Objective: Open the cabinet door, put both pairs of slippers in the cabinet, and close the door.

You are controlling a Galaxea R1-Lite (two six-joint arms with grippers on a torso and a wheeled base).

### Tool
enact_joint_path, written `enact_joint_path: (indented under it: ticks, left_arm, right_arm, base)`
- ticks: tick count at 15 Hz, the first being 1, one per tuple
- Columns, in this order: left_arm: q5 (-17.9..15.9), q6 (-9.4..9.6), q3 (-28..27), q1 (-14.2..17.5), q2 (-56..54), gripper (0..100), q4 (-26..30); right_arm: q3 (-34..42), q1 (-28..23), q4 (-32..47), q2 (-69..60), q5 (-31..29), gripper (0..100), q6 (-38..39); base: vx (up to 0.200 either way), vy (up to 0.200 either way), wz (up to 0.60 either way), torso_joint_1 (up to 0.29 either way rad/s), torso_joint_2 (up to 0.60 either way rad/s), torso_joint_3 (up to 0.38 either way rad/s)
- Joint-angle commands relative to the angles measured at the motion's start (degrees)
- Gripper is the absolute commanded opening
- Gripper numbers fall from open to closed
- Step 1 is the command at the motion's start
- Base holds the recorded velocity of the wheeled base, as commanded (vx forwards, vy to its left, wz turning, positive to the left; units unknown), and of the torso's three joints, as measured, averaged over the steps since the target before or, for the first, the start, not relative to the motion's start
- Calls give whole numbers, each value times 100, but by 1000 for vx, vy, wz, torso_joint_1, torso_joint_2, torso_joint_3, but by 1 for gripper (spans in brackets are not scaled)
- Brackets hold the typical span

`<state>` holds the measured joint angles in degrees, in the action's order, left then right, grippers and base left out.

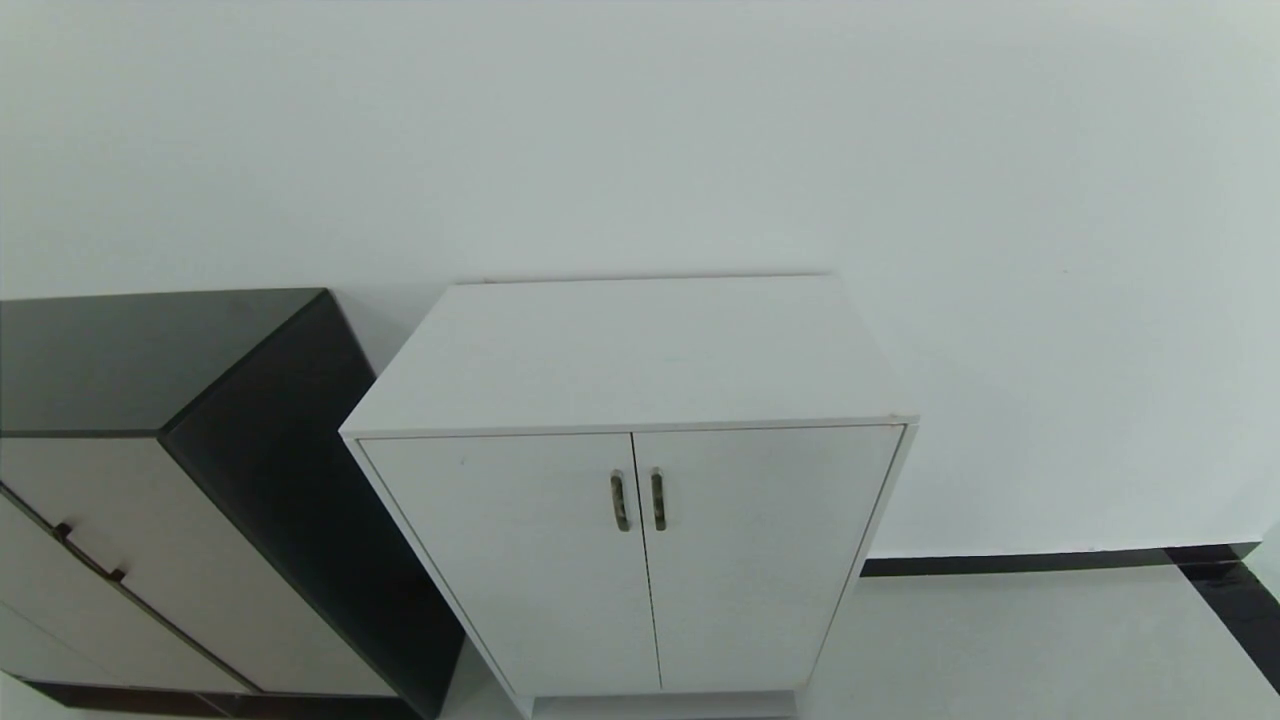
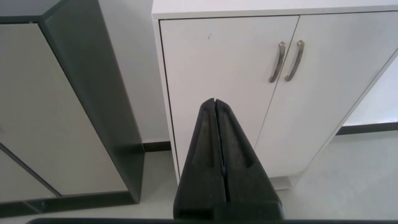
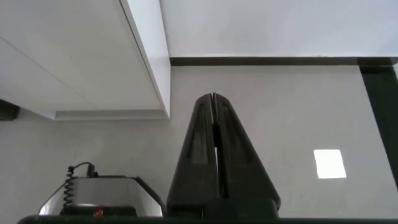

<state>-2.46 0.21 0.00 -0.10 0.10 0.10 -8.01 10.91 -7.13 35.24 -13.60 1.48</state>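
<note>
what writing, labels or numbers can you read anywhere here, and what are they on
None: no word, label, number or sign can be read in any view.
white cabinet: plain top and doors, bare metal handles, no print.
black cabinet: no print.
pale square patch on the floor: blank, no marking to read.
</note>
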Motion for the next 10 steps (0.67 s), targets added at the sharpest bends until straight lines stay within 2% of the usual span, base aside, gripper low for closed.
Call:
enact_joint_path:
  ticks: [1,4,7,10]
  left_arm:
    - [0,-3,0,1,-1,0,-1]
    - [0,-12,0,1,-1,0,-10]
    - [0,-12,0,1,-1,0,-1]
    - [0,-12,0,1,-1,0,-10]
  right_arm:
    - [-157,-142,1311,-2153,25,0,-16]
    - [186,-124,1680,-2971,51,0,-7]
    - [282,-124,1548,-2971,130,0,81]
    - [344,-124,1407,-2971,851,0,81]
  base:
    - [0,0,0,0,0,0]
    - [0,0,0,0,0,0]
    - [0,0,0,0,0,0]
    - [0,0,0,0,0,0]
